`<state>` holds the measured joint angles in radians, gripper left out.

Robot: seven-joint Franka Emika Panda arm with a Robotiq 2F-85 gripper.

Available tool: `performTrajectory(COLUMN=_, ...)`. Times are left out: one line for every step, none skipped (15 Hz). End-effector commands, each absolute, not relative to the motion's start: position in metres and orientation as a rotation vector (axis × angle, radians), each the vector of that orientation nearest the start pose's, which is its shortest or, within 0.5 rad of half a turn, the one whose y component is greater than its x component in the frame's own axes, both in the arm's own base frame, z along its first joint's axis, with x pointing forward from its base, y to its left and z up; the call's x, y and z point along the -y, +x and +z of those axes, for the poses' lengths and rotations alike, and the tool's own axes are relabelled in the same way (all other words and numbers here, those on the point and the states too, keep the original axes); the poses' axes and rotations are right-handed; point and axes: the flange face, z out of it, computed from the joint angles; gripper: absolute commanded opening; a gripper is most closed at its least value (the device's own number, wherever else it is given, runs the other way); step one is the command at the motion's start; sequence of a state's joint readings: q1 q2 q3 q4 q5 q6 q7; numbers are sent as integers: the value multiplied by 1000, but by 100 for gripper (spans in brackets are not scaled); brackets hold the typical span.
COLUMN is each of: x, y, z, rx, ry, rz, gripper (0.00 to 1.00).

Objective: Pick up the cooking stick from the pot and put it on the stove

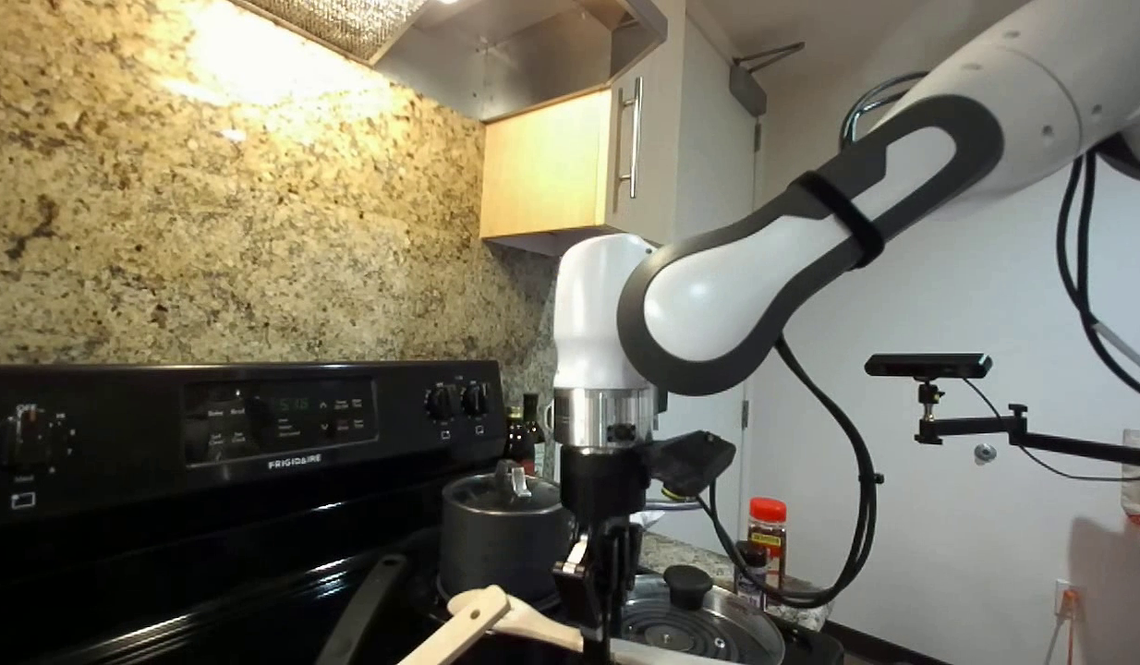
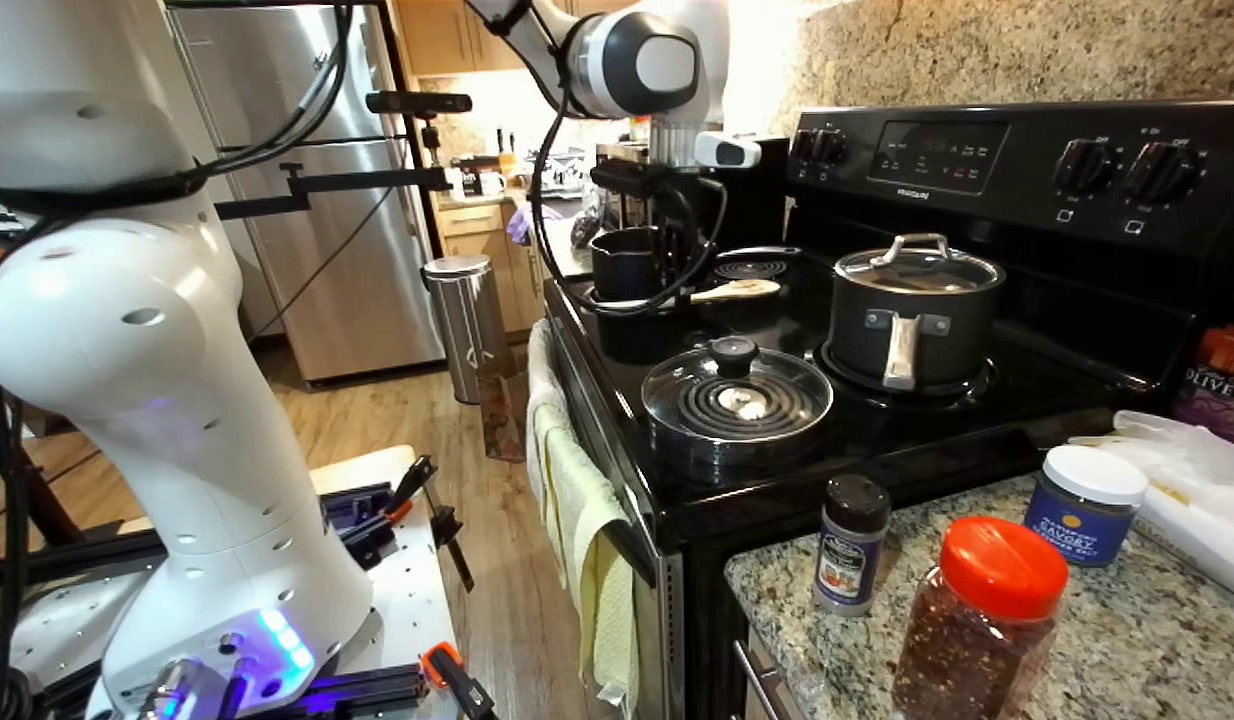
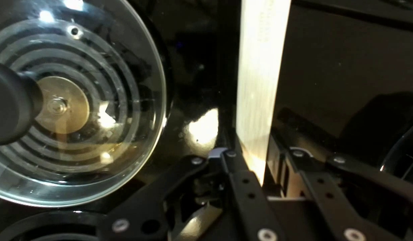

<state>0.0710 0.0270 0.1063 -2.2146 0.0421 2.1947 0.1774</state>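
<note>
Across gap from lid (image 3: 109, 97), cooking stick (image 3: 260, 77)

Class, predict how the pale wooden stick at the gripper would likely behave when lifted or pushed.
The cooking stick looks like straight wood, so it is probably stiff. Being thin, it should be light. It may pivot at the gripper, since it reaches beyond both sides.

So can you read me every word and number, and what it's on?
"FRIGIDAIRE": the stove
"OFF": above a knob
"On": near that knob
"SAVORY": the blue-labelled jar; rest blurred
"OLIVE O": a bottle, cut off at the edge
Too small or blurred: the green clock digits, most other stove markings, lettering on the black-capped shaker and red-capped jar, and the stamp on the cooking stick between the jaws.
</note>
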Motion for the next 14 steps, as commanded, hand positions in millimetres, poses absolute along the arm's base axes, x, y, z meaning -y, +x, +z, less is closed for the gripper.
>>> performTrajectory(x=-101, y=535, z=339, rx=-64, ry=-3056, rz=41, gripper=12)
performTrajectory(x=-102, y=538, z=334, rx=-70, ry=-3047, rz=31, gripper=12)
performTrajectory(x=-102, y=539, z=326, rx=-77, ry=-3045, rz=41, gripper=12)
performTrajectory(x=-102, y=540, z=318, rx=-83, ry=-3043, rz=43, gripper=12)
performTrajectory(x=-101, y=539, z=308, rx=-88, ry=-3047, rz=48, gripper=12)
performTrajectory(x=-99, y=539, z=301, rx=-98, ry=-3049, rz=55, gripper=12)
performTrajectory(x=-98, y=540, z=296, rx=-108, ry=-3046, rz=47, gripper=12)
performTrajectory(x=-96, y=541, z=291, rx=-126, ry=-3046, rz=40, gripper=12)
performTrajectory(x=-93, y=542, z=290, rx=-151, ry=-3039, rz=9, gripper=12)
performTrajectory(x=-91, y=543, z=288, rx=-175, ry=-3027, rz=-14, gripper=12)
performTrajectory(x=-88, y=545, z=287, rx=-211, ry=-3012, rz=-40, gripper=12)
performTrajectory(x=-86, y=545, z=290, rx=-243, ry=-2997, rz=-47, gripper=12)
performTrajectory(x=-83, y=546, z=292, rx=-269, ry=-2980, rz=-77, gripper=12)
performTrajectory(x=-80, y=547, z=292, rx=-292, ry=-2968, rz=-101, gripper=12)
